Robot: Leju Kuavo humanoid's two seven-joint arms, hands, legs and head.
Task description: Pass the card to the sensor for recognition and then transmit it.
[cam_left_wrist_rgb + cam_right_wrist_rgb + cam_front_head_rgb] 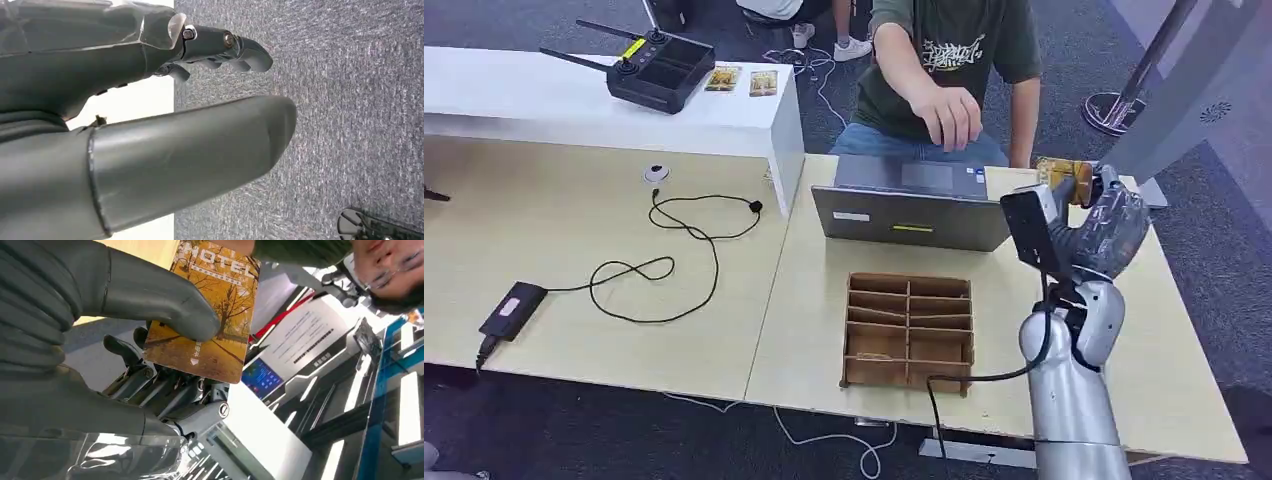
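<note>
The right hand (1106, 225) is gripping a yellow card (1066, 178) above the table's (814, 330) far right edge, beside the grey laptop (911, 205). A person's hand (950, 117) is hovering over the laptop, and a wooden divider tray (909, 330) is sitting near the table's front edge

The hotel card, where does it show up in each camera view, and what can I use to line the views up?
Head view: the hotel card sits at the right, above the right hand, beside the laptop.
Left wrist view: not in it; the left hand hangs over carpet.
Right wrist view: upper centre, pinched under the thumb.
Shared landmark: the right hand holding the card.
</note>
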